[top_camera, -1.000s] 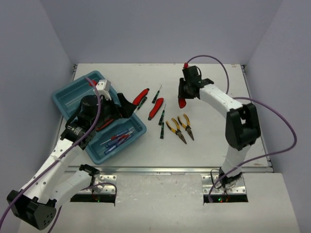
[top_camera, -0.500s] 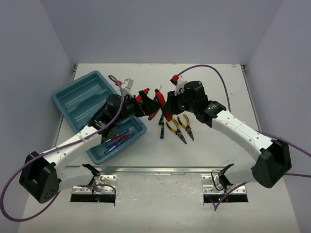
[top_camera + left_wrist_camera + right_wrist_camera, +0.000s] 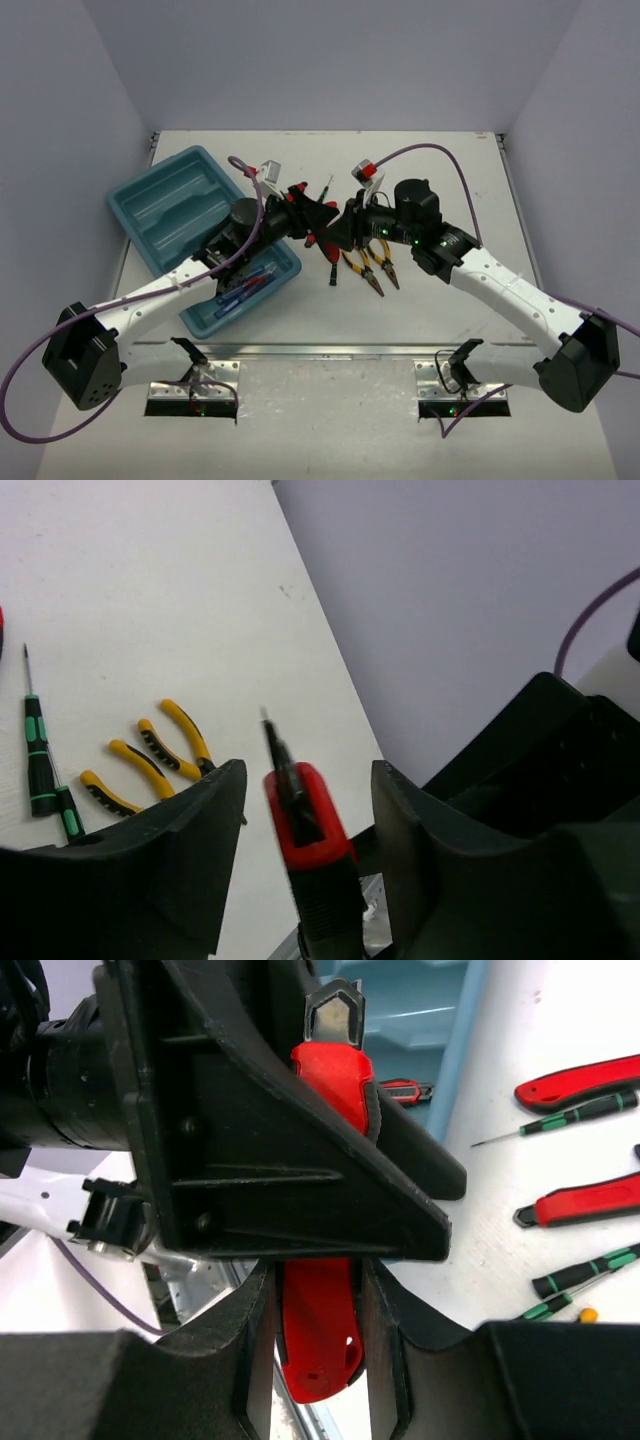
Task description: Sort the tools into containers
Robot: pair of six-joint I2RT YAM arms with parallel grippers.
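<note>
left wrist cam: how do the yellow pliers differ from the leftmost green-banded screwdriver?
Pliers: paired curved yellow handles with black inserts; screwdriver: one straight black handle with green bands. The pliers' heads are hidden; the screwdriver's thin tip shows. Both lie flat on the table.

I am looking at a white table [image 3: 340,318] boxed in by three plain grey-lilac walls: a back wall [image 3: 330,60], a left wall [image 3: 60,150] and a right wall [image 3: 590,120]. A metal strip [image 3: 330,351] runs along the table's near edge, and in my top view a pale ledge [image 3: 330,430] lies just below it. On my left wrist feed the tabletop meets a wall [image 3: 460,600] along a straight slanting line, and I can make out a small dark speck [image 3: 285,590] on the white surface near that edge.
</note>
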